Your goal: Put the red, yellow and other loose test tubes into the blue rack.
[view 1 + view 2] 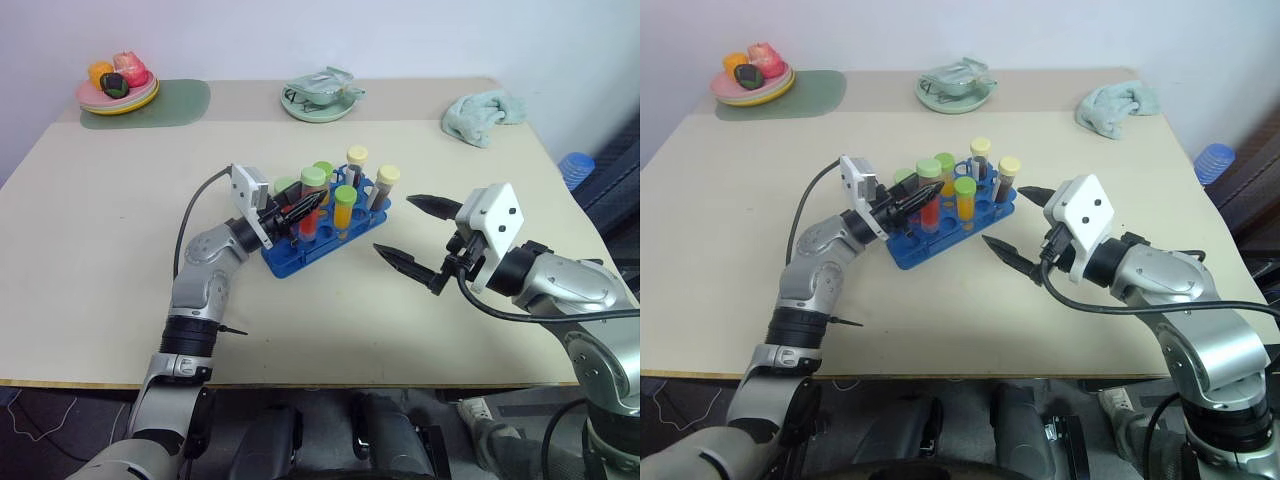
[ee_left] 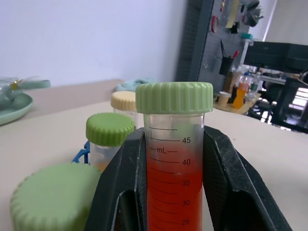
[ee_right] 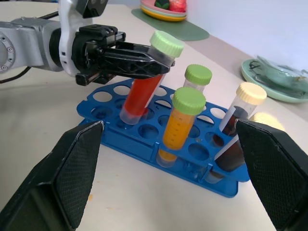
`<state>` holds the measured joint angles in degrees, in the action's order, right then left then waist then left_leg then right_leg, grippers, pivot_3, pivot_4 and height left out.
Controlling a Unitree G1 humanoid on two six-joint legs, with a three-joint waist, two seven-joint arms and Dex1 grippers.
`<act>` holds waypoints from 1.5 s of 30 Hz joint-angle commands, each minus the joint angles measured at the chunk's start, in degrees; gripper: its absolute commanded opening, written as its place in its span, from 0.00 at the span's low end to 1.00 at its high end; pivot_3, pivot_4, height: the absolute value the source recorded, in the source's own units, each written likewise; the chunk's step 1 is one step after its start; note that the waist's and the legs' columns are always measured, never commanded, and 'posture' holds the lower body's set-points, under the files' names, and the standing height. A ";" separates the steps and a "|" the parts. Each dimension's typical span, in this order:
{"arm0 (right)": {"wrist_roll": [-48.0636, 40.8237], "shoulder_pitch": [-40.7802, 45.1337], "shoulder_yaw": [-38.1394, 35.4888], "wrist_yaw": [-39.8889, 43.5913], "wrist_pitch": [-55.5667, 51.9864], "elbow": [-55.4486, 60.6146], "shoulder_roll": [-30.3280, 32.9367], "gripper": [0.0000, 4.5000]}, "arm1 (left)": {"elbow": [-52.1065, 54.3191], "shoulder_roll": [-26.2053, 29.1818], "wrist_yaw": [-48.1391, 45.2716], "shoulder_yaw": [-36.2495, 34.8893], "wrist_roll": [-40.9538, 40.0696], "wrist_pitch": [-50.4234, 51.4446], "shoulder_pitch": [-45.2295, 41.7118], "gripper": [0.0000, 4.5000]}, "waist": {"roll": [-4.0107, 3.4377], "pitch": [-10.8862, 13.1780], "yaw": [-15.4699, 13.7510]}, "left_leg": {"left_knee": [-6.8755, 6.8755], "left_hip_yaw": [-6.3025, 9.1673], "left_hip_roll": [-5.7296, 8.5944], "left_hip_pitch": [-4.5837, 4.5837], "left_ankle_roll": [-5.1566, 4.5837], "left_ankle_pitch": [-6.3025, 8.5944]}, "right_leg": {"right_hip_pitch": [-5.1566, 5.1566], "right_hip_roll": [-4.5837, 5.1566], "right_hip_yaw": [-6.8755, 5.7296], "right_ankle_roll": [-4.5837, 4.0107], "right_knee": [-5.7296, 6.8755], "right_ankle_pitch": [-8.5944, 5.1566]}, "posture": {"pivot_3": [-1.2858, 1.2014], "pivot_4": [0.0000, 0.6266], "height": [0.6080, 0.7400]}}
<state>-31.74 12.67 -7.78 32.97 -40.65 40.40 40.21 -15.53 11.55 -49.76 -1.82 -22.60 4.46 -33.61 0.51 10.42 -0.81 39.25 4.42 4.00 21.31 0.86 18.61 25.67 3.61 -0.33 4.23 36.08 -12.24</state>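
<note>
My left gripper is shut on the red test tube, which has a green cap. The tube hangs tilted over the blue rack, its lower end at a hole near the rack's left end. In the rack stand a yellow-orange tube with a green cap, another green-capped tube and a dark brown tube with a cream cap. My right gripper is open and holds nothing. It hovers just right of the rack, pointing toward it.
A plate of fruit on a green mat sits at the table's back left. A pale green dish is at the back centre and a crumpled green cloth at the back right. A blue object lies beyond the table's right edge.
</note>
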 commanded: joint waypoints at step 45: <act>2.09 0.81 -0.01 -0.41 5.43 -0.75 -0.81 1.00 | -7.88 4.91 -6.55 4.30 4.36 -7.25 1.92 0.27 | -0.08 -0.14 0.28 | -0.09 0.00 -0.03 -0.94 -0.48 0.27 | -0.87 -0.05 0.01 0.07 -0.08 -0.05 | 0.52 0.24 1.00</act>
<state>-29.79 12.81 -7.26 32.67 -36.45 38.54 39.49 -21.49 15.60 -55.98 2.00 -20.08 -3.06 -32.36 0.44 10.27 -0.53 39.16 4.42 3.97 20.37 0.38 18.88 24.80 3.56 -0.32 4.30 36.00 -12.29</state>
